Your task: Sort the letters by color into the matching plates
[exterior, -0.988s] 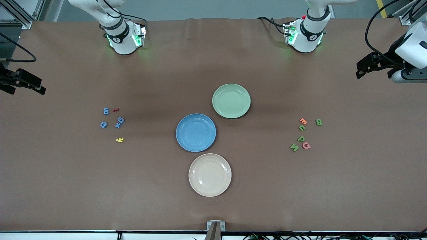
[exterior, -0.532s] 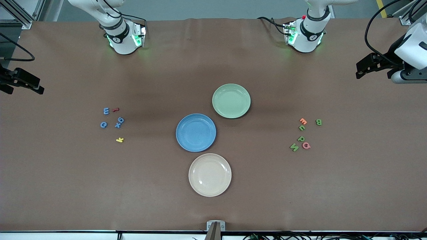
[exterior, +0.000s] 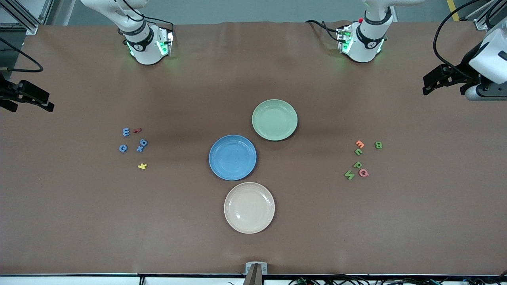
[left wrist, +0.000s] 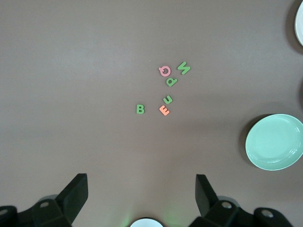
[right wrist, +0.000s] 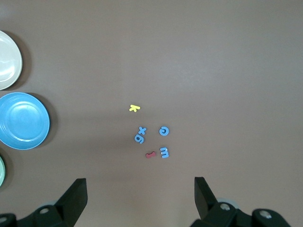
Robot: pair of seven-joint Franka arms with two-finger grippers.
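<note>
Left gripper (left wrist: 139, 196): mine, spread wide and holding nothing, raised over the tabletop (exterior: 79, 221) at the left arm's end, touching nothing.
Right gripper (right wrist: 139, 198): mine, also spread wide with nothing in it, raised over the right arm's end of the tabletop.
Green letters (exterior: 357, 164): four small pieces lying flat on the tabletop toward the left arm's end, well apart from the plates; my left wrist view looks down on them (left wrist: 168, 100), clear of my fingers (left wrist: 75, 194).
Orange letter (exterior: 359, 143) and pink letter (exterior: 363, 172): mixed in among the green ones.
Blue letters (exterior: 126, 132): four small pieces flat on the tabletop toward the right arm's end; my right wrist view shows them (right wrist: 164, 131) clear of my fingers (right wrist: 75, 194).
Red letter (exterior: 137, 130) and yellow K (exterior: 142, 166): beside the blue group.
Blue plate (exterior: 216, 171): mid-tabletop, bare.
Green plate (exterior: 291, 130): beside the blue one, nearer the robot-base edge, bare.
Cream plate (exterior: 231, 221): nearest the front camera's edge.
</note>
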